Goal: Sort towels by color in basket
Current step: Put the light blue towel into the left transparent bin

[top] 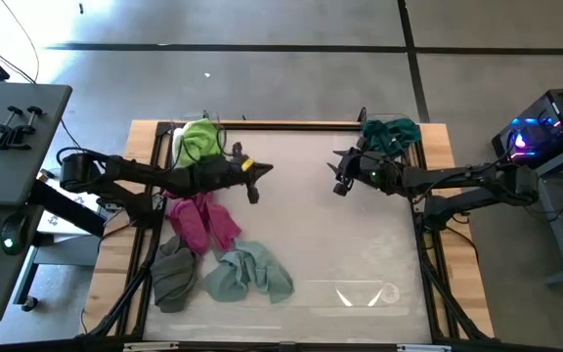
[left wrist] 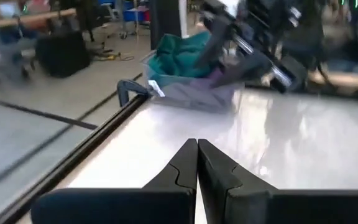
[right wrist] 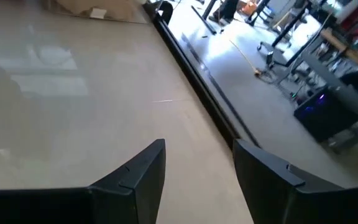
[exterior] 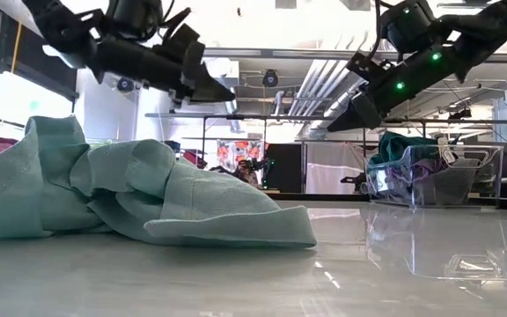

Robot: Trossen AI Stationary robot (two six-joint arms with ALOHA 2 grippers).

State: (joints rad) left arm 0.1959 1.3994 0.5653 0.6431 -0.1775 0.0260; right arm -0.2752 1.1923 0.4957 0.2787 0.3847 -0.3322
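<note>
right gripper hangs jaws apart and empty near the clear plastic basket of dark green towel, left gripper pinched together empty, so loose magenta towel could get missorted or snag other cloths.

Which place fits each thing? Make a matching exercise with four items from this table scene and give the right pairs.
Things:
1. lime green towel
2. dark green towel
3. magenta towel
4. mint towel

Places:
A. in the clear basket at the table's far right corner
B. on the table, nearest the front edge
C. in the far left corner
D. on the table, just below the left arm

Pairs: 1-C, 2-A, 3-D, 4-B
</note>
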